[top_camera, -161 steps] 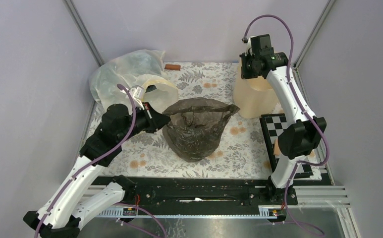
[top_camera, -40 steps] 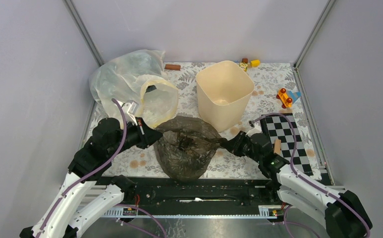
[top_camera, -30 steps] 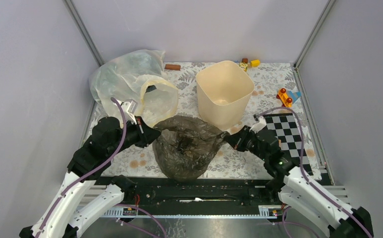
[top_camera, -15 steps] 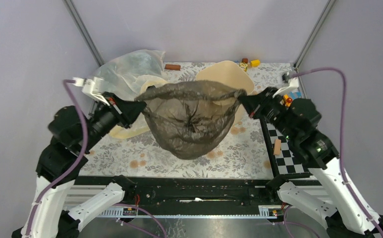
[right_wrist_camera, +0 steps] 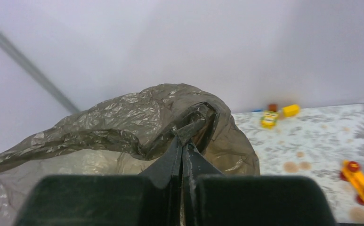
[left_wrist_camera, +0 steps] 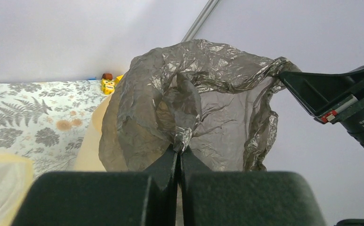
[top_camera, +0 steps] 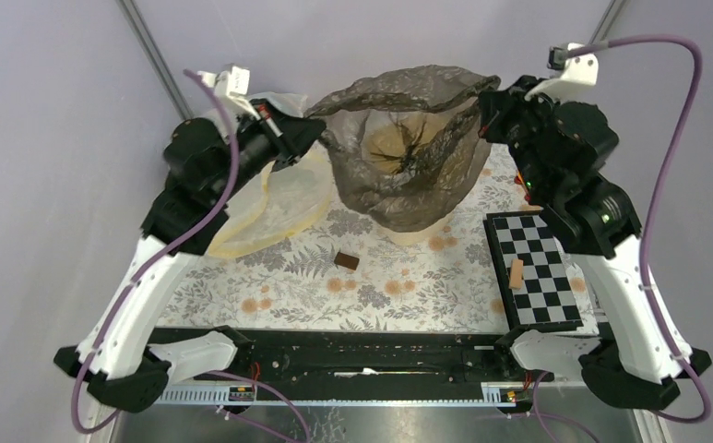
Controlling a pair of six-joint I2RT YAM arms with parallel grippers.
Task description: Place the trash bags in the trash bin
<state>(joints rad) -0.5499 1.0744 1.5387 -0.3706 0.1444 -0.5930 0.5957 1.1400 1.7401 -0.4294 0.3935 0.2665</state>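
Observation:
The dark brown-olive trash bag (top_camera: 408,148) hangs open in the air, stretched between both grippers above the cream-beige trash bin (top_camera: 408,233), which it almost wholly hides. My left gripper (top_camera: 317,130) is shut on the bag's left rim; the pinch shows in the left wrist view (left_wrist_camera: 180,147), with the bag (left_wrist_camera: 194,108) ahead and the bin's wall (left_wrist_camera: 93,150) below. My right gripper (top_camera: 483,96) is shut on the right rim; the pinch shows in the right wrist view (right_wrist_camera: 183,141) with the bag (right_wrist_camera: 137,122).
The whitish bag with a pale yellow rim (top_camera: 279,208) lies at the left. A small brown block (top_camera: 347,261) lies on the floral mat. A checkerboard (top_camera: 532,268) with a wooden piece (top_camera: 516,273) lies right. Toys (right_wrist_camera: 361,183) lie far right.
Both grippers have lifted the bag from the mat, up and back over the bin, stretching its mouth wide. A small brown block now shows where the bag lay.

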